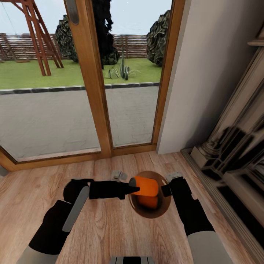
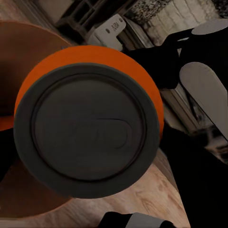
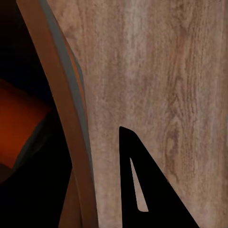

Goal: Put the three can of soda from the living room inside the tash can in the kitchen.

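In the head view a bright orange can of soda (image 1: 146, 185) lies sideways over the mouth of the tash can (image 1: 161, 211), with my left gripper (image 1: 136, 188) shut on its end. A second orange can (image 1: 149, 202) rests inside the brown bucket. The left wrist view looks straight at the held can's grey top (image 2: 88, 130), with the bucket's brown inside (image 2: 19, 57) behind it. My right gripper (image 1: 167, 189) clamps the bucket's rim (image 3: 61, 118); one black finger (image 3: 147, 190) lies outside the wall and the inner can (image 3: 19, 128) shows past it. The dark blue can is out of view.
Wooden-framed glass garden doors (image 1: 96, 95) stand just ahead, a pale wall (image 1: 205, 80) to their right, and the carved stone fireplace (image 1: 234, 146) along the right side. Two small grey pieces (image 1: 118, 175) (image 1: 173, 176) beside the bucket are parts of my grippers.
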Robot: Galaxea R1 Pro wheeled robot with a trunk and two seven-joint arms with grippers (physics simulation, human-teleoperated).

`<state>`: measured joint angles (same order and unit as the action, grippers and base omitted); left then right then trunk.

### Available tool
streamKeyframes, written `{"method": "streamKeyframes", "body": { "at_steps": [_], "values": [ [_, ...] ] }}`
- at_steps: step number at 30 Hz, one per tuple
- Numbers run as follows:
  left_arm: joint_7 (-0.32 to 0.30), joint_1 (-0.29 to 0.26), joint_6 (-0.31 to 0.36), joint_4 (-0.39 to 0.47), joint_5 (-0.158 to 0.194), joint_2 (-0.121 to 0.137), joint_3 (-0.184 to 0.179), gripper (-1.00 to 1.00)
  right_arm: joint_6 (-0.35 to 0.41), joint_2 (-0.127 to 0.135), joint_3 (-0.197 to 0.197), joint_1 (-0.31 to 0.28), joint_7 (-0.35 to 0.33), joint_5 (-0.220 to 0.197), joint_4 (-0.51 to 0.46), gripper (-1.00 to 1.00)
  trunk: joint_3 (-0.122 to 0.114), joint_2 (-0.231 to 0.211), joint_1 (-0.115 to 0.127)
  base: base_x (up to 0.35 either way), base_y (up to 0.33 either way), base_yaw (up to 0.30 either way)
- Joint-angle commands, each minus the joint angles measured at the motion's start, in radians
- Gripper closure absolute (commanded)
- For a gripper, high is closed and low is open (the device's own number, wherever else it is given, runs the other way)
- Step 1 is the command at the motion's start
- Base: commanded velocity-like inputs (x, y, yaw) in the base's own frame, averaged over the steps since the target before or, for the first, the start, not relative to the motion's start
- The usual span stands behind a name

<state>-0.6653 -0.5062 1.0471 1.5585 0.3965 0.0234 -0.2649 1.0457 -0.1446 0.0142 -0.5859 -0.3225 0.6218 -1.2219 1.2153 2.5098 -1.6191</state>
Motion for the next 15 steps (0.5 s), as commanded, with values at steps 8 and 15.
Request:
{"method": "streamKeyframes", "body": {
  "at_steps": [8, 15],
  "values": [
    [0.081, 0.0, 0.0, -0.001, -0.065, -0.029, -0.063, 1.0, 0.001, -0.007, -0.003, 0.0, 0.0, -0.011, -0.004, 1.0, 0.0, 0.0, 0.0, 0.0, 0.0, 0.0],
    [0.135, 0.001, 0.0, 0.001, -0.069, -0.034, -0.096, 1.0, 0.001, -0.007, -0.003, -0.001, 0.0, -0.011, -0.005, 1.0, 0.0, 0.0, 0.0, 0.0, 0.0, 0.0]
  ]
}}
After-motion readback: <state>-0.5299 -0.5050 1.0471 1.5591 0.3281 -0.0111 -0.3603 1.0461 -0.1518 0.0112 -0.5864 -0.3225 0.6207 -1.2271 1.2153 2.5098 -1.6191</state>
